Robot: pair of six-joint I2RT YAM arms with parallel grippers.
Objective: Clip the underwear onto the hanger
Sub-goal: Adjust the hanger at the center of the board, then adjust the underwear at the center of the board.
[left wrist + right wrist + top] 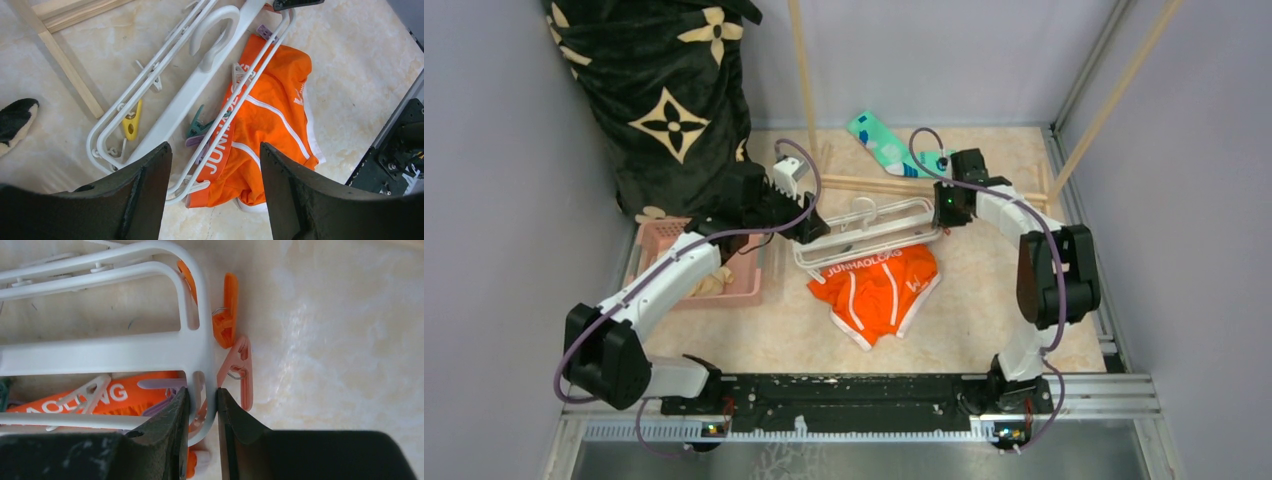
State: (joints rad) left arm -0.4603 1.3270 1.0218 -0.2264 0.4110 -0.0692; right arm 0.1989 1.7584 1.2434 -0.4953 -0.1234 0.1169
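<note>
on beige table (pixel 984 330), right gripper (pixel 202 392) pinches the stiff hanger (pixel 100 352) at three o'clock, left gripper (pixel 214 150) gapes; grasp limp underwear (pixel 270 120) by waistband (pixel 869 267).

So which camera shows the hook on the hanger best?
The left wrist view: the hook lies close and fully in view, with nothing over it. The top external view shows it small and far off. The right wrist view shows only one end of the hanger, no hook.
</note>
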